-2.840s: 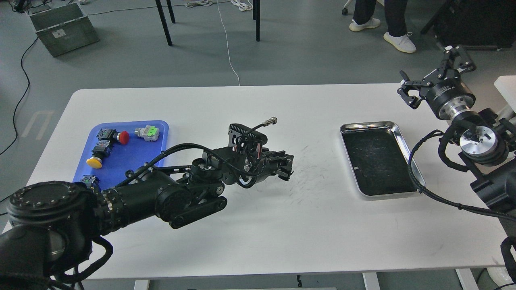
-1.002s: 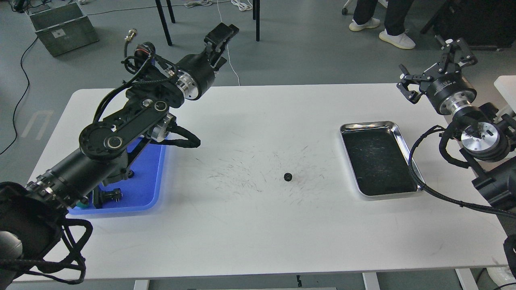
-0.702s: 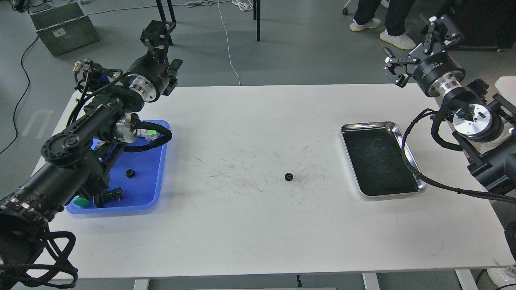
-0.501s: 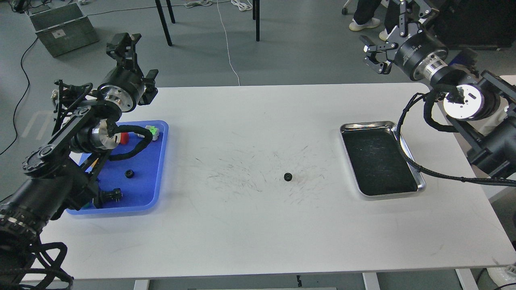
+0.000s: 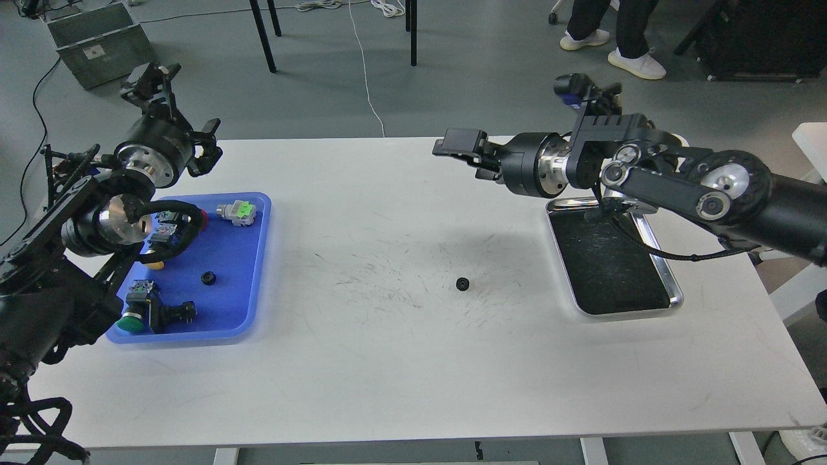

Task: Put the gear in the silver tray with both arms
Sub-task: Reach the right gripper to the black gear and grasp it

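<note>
A small black gear [image 5: 462, 283] lies on the white table near the middle, among dark scratch marks. The silver tray [image 5: 630, 312] stands to its right, with a dark scratched bottom and nothing in it. My right arm reaches left across the tray's far end. Its gripper [image 5: 460, 155] points left, empty, above the table and well behind the gear, and its fingers look apart. My left gripper [image 5: 177, 106] is raised at the far left beyond the blue tray, wide open and empty.
The blue plastic tray [image 5: 258, 258] at the left holds several push-button switches and a second small black gear [image 5: 207, 278]. Chair legs, a grey crate [image 5: 100, 42] and a person's feet [image 5: 639, 64] are on the floor beyond the table.
My left arm left the gear on the table's middle and drew back up to the far left. My right arm swung in from the far right and now stretches left over the table.
</note>
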Robot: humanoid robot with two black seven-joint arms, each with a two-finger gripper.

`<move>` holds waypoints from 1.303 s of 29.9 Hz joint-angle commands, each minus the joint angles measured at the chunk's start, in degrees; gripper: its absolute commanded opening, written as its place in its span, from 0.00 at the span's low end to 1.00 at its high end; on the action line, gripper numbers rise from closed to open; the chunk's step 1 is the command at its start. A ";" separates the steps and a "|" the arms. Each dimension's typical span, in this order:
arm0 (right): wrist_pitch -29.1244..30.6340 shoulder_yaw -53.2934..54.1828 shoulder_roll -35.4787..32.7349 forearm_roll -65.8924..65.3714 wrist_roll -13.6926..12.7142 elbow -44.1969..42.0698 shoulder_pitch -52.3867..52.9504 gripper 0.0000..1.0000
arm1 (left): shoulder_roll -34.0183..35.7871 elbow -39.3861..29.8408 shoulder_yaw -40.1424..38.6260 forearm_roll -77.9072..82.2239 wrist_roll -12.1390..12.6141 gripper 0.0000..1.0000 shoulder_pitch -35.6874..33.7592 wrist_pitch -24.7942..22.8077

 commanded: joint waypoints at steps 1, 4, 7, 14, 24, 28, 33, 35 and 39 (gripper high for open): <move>0.37 -6.14 4.48 -1.35 -1.94 -1.49 0.59 0.99 | 0.15 0.12 -0.12 0.04 -0.16 0.98 0.17 -0.01; 0.46 -10.19 7.38 -1.53 -2.73 -3.51 0.59 0.99 | 0.50 0.21 -0.12 0.04 -0.16 0.98 0.17 -0.01; 2.12 -13.71 8.71 -1.53 -3.35 -3.96 0.50 0.98 | 0.59 0.21 -0.21 0.04 -0.16 0.98 0.17 -0.01; 3.18 -16.44 9.76 -4.16 -3.52 -4.14 -0.11 0.98 | 0.59 0.47 -0.12 0.13 -0.33 0.98 0.26 0.17; 3.27 -18.02 11.34 -5.22 -3.44 -4.92 -0.20 0.95 | 0.59 0.56 0.15 0.48 -1.04 0.98 0.26 0.34; 3.27 -18.20 11.61 -5.31 -3.52 -5.37 -0.11 0.92 | 0.59 0.56 0.15 0.48 -1.04 0.98 0.26 0.35; 3.36 -19.25 11.69 -7.68 -3.26 -5.45 0.15 0.74 | 0.59 0.56 0.15 0.48 -1.13 0.98 0.26 0.35; 3.62 -19.60 11.70 -8.21 -3.00 -5.45 0.24 0.65 | 0.59 0.56 0.23 0.57 -1.48 0.98 0.26 0.35; 5.82 -19.69 11.61 -8.21 -2.82 -5.45 0.50 0.57 | 0.67 0.56 0.23 0.65 -1.92 0.98 0.26 0.35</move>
